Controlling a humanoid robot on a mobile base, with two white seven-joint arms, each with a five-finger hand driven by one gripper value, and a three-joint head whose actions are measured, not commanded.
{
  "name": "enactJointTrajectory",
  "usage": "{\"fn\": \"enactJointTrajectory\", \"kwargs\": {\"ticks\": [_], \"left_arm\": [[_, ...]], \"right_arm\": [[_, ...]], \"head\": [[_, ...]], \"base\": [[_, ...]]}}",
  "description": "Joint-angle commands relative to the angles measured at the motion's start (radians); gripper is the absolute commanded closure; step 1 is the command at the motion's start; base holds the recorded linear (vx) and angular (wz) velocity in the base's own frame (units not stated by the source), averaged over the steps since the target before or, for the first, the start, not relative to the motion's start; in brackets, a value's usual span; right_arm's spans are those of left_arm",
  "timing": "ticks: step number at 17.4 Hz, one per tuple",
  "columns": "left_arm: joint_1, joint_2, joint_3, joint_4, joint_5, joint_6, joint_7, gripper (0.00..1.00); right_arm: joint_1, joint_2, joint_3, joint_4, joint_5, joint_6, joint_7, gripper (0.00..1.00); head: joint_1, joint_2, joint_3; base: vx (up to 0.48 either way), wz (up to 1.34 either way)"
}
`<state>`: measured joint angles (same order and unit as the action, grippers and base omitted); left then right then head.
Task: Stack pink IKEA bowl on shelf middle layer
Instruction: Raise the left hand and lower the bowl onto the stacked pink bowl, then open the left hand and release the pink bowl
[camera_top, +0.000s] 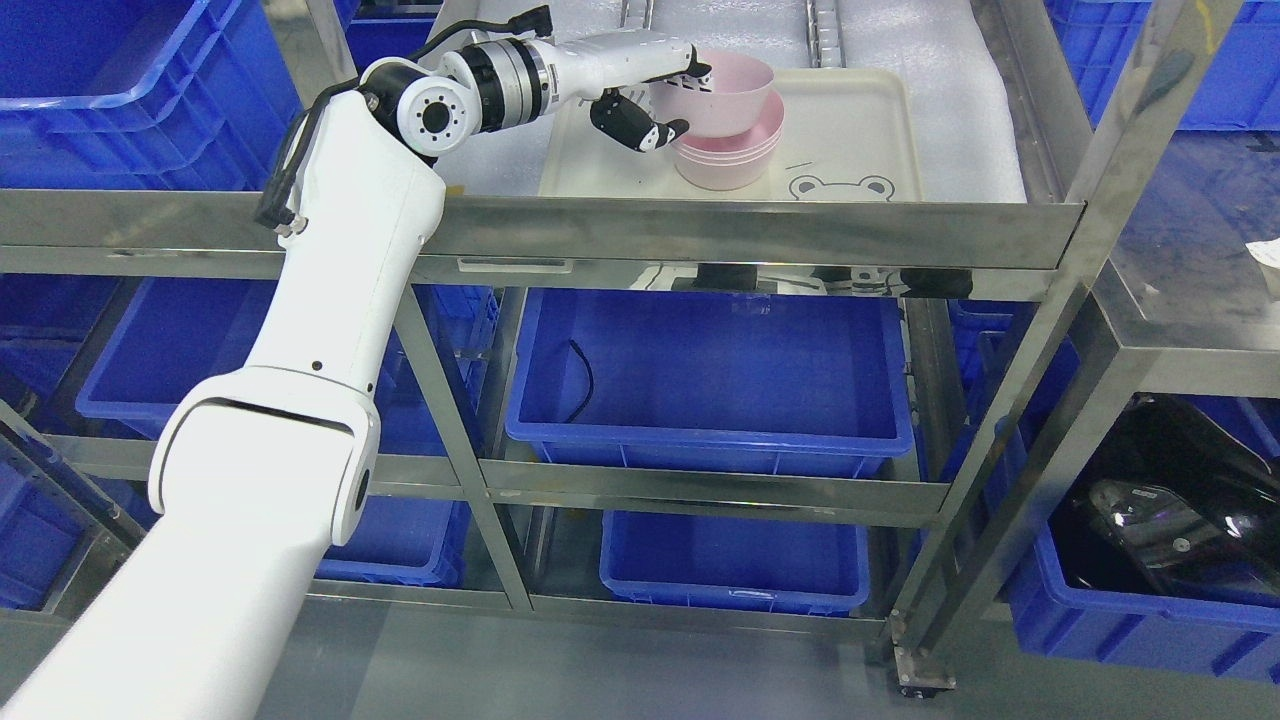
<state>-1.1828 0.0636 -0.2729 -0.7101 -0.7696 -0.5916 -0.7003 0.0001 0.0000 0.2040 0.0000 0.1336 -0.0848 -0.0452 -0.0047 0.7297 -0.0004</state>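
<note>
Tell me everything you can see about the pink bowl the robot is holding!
The pink bowl is pale, smooth and looks like plastic. It is round, open side up, and tilted a little. It sits partly inside the top of a stack of pink bowls on a cream tray. The left hand grips its left rim, with fingers over the edge.

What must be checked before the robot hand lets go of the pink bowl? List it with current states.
1. Left robot hand grips top pink bowl at its rim: ok.
2. Bowl over the pink stack: ok.
3. Bowl seated level in stack: not ok, it sits tilted and high.
4. Stack within white tray: ok.
5. Fingers free of the stack's rim: cannot tell.
6. Right arm clear: cannot tell, out of view.
</note>
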Motion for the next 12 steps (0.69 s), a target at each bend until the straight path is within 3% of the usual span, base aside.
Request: {"fn": "enactJointTrajectory", "kwargs": {"ticks": [1, 4, 6, 8, 12], "left_arm": [[-0.041, -0.031, -0.077, 0.074, -0.019, 0.001, 0.008, 0.95], [-0.041, -0.030, -0.078, 0.070, -0.019, 0.000, 0.010, 0.87], [-0.041, -0.027, -0.080, 0.069, -0.019, 0.000, 0.010, 0.74], [-0.049, -0.021, -0.080, 0.067, -0.019, 0.000, 0.008, 0.42], [-0.086, 0.024, -0.072, 0.041, -0.019, 0.001, 0.007, 0.29]], "right_arm": [[0.015, -0.017, 0.000, -0.017, 0.000, 0.000, -0.001, 0.00], [0.015, -0.017, 0.000, -0.017, 0.000, 0.000, -0.001, 0.00], [0.015, -0.017, 0.000, -0.017, 0.000, 0.000, -0.001, 0.00], [0.015, -0.017, 0.000, -0.017, 0.000, 0.000, -0.001, 0.00], [0.015, -0.017, 0.000, -0.017, 0.000, 0.000, -0.001, 0.00]], "head": [[0.0000, 0.000, 0.000], [0.0000, 0.000, 0.000], [0.0000, 0.000, 0.000], [0.0000, 0.000, 0.000], [0.0000, 0.000, 0.000]], "base": [[0.000, 0.00], [0.000, 0.00], [0.000, 0.00], [0.000, 0.00], [0.000, 0.00]]}}
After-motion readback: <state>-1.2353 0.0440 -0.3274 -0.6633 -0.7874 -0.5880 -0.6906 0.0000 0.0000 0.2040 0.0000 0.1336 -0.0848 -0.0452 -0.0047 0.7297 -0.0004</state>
